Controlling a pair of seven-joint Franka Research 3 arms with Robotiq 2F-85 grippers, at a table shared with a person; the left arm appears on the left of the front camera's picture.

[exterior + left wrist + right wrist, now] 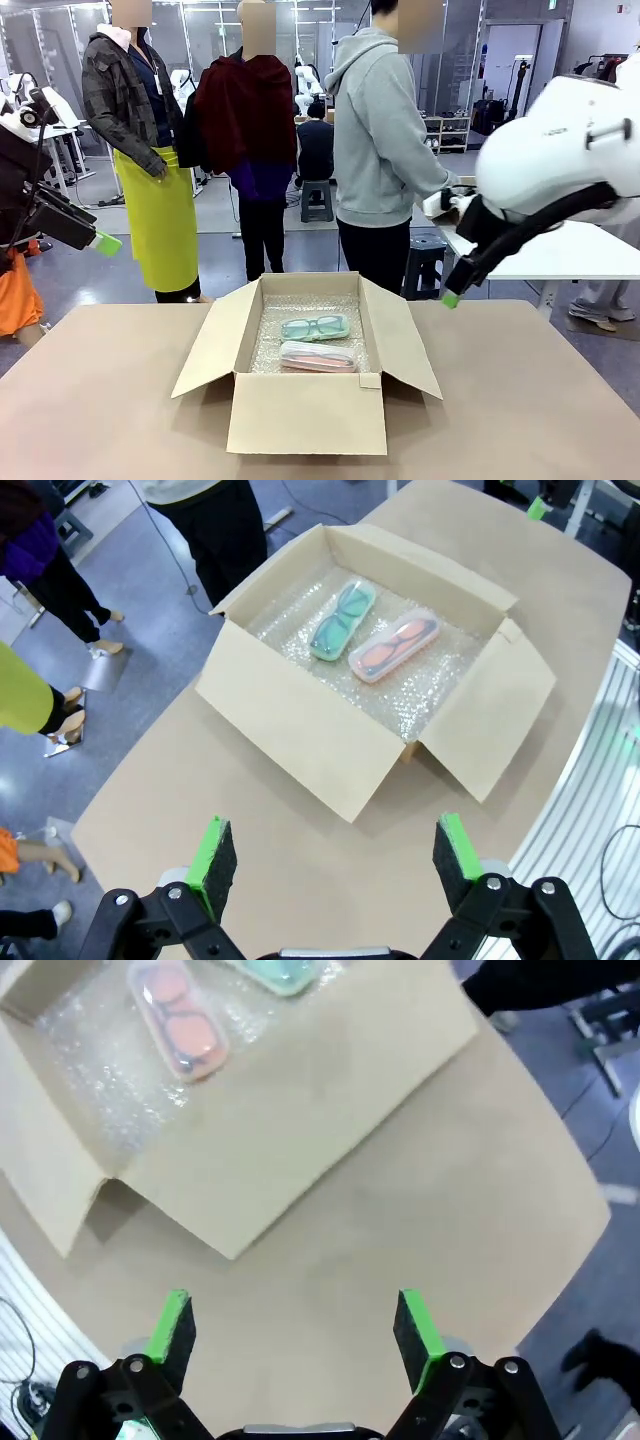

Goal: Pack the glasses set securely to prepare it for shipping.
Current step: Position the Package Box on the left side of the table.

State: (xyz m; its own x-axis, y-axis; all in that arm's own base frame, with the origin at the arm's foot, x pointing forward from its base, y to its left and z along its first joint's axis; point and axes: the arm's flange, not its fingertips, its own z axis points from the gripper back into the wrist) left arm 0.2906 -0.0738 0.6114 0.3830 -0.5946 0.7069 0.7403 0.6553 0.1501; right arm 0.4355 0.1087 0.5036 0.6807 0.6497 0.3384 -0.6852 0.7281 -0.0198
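Note:
The glasses set lies inside an open cardboard box (305, 412) lined with bubble wrap: a mint-green case (315, 327) with spectacle frames showing through, and in front of it a pale pink case (318, 356). My left gripper (335, 855) hangs open above the table's left side, well away from the box, with nothing between its green pads. The left wrist view has the mint-green case (343, 620) and the pink case (395, 645) side by side. My right gripper (293, 1328) is open and empty above the table right of the box, with the pink case (180, 1020) farther off.
All of the box's flaps (212, 345) stand open and spread outward. The tan table (520, 400) is bare around the box. Two dressed mannequins and a person stand beyond the far edge, the person in a grey hoodie (380, 130). A white table (560, 250) stands at the back right.

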